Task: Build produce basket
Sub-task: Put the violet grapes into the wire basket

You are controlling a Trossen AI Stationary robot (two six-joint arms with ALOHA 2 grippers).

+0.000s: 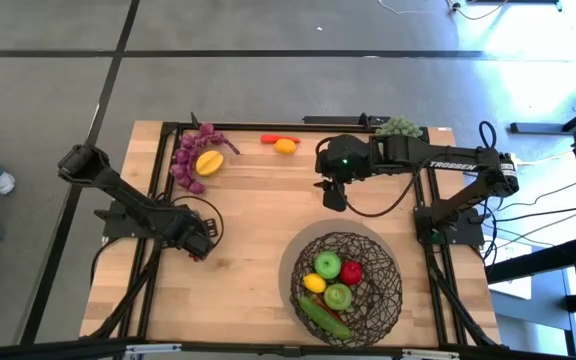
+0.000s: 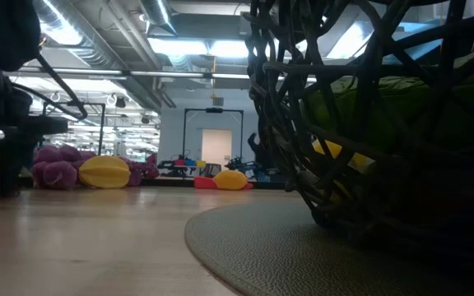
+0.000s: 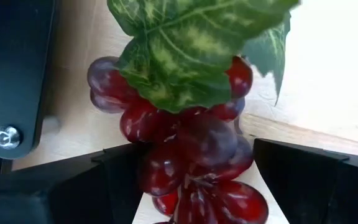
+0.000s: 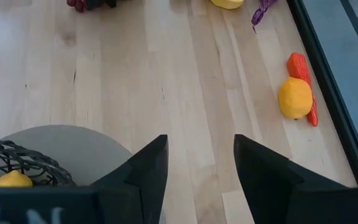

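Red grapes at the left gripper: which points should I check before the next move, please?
1. Red grapes lie between the left gripper fingers: ok.
2. Fingers closed firmly on the grapes: not ok; they stand wide, with a gap at one side.
3. Grapes lifted off the table: cannot tell.
4. Right gripper open, empty and apart from the basket: ok.
5. Room left in the basket: ok; its far half is free.
6. Bare wood between left gripper and basket: ok.
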